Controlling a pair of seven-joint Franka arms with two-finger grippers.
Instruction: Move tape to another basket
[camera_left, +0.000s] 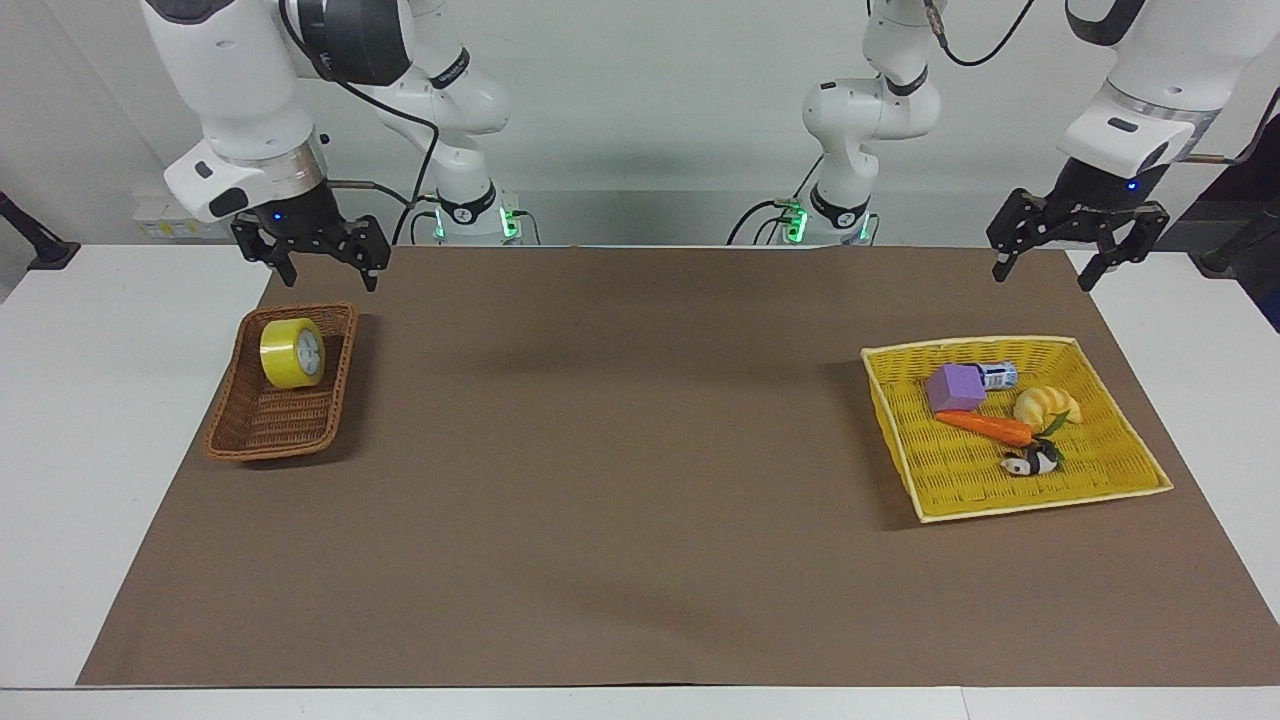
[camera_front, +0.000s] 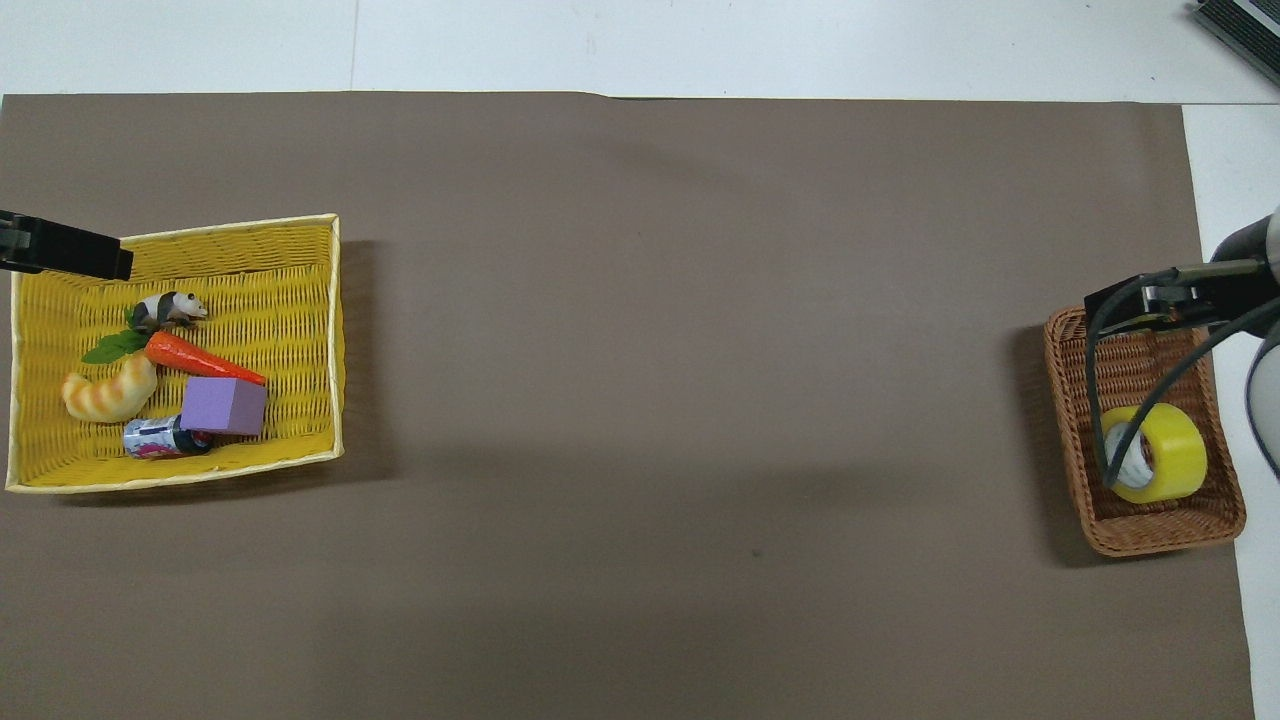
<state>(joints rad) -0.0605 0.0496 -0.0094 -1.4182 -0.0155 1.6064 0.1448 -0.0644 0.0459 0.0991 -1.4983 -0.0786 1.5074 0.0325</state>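
The yellow tape (camera_left: 291, 352) stands on its edge in the small brown wicker basket (camera_left: 247, 447), at the end of the basket nearer to the robots. It also shows in the overhead view (camera_front: 1165, 455), partly crossed by a black cable. The basket (camera_front: 1066, 440) sits at the right arm's end of the table. My right gripper (camera_left: 330, 277) is open and empty, raised high near the basket, apart from the tape. My left gripper (camera_left: 1043, 272) is open and empty and waits in the air over the mat's edge at the left arm's end.
A flat yellow woven tray-basket (camera_left: 1120, 478) lies at the left arm's end of the table. It holds a purple block (camera_left: 956, 387), a small can, a croissant toy (camera_left: 1045, 404), a carrot (camera_left: 985, 427) and a panda figure. A brown mat (camera_left: 620, 450) covers the table.
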